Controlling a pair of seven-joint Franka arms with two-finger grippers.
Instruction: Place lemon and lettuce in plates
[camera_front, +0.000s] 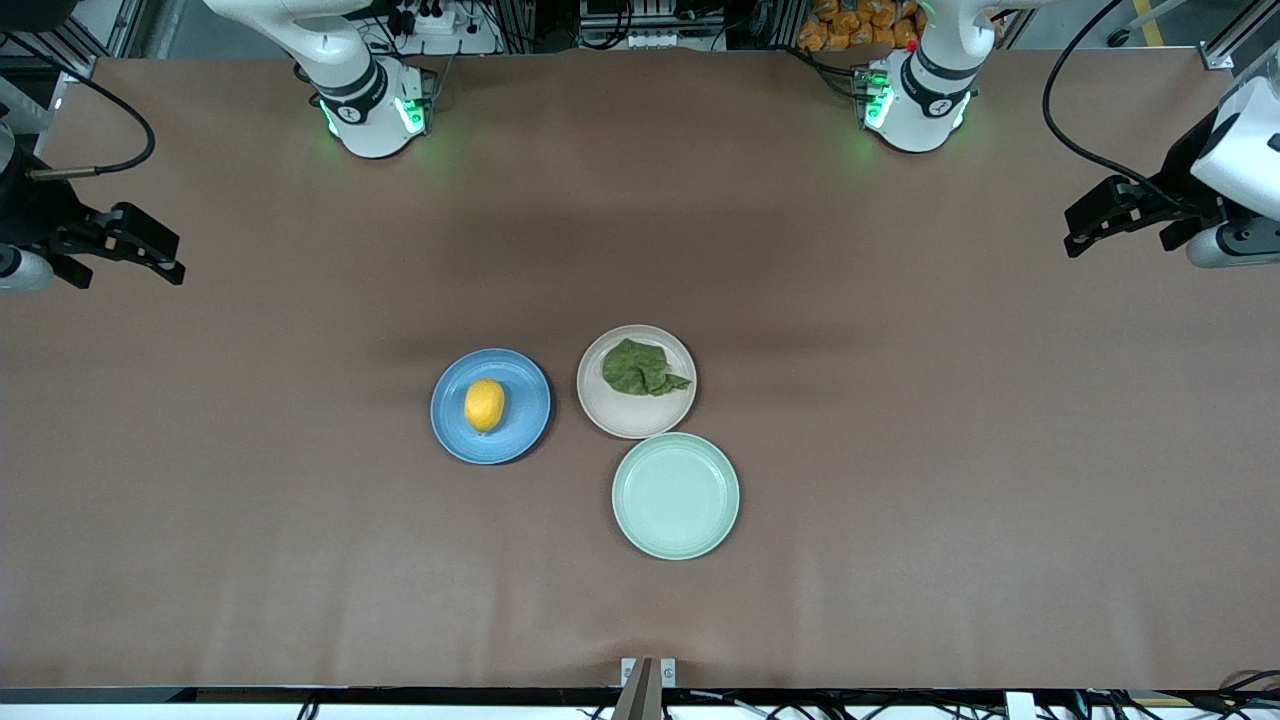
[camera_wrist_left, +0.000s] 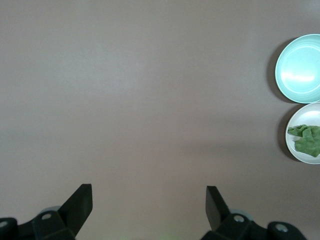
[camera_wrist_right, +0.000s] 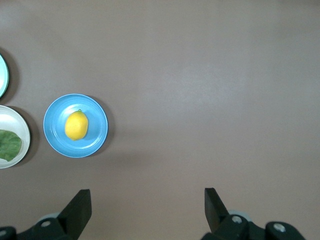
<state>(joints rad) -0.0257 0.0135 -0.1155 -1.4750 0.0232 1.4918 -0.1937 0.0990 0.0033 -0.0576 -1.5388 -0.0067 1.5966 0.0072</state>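
Observation:
The lemon (camera_front: 485, 405) lies in the middle of the blue plate (camera_front: 525, 400) and also shows in the right wrist view (camera_wrist_right: 76, 125). The dark green lettuce (camera_front: 640, 368) lies on the beige-pink plate (camera_front: 625, 415), which stands beside the blue plate toward the left arm's end. My left gripper (camera_front: 1085, 228) is open and empty, raised over the table's left-arm end (camera_wrist_left: 149, 192). My right gripper (camera_front: 165, 258) is open and empty, raised over the right-arm end (camera_wrist_right: 147, 196). Both are well apart from the plates.
A pale mint-green plate (camera_front: 676, 495) stands empty, touching the beige-pink plate and nearer to the front camera. The brown table (camera_front: 900, 450) is bare around the three plates. Cables hang near both arms at the table's ends.

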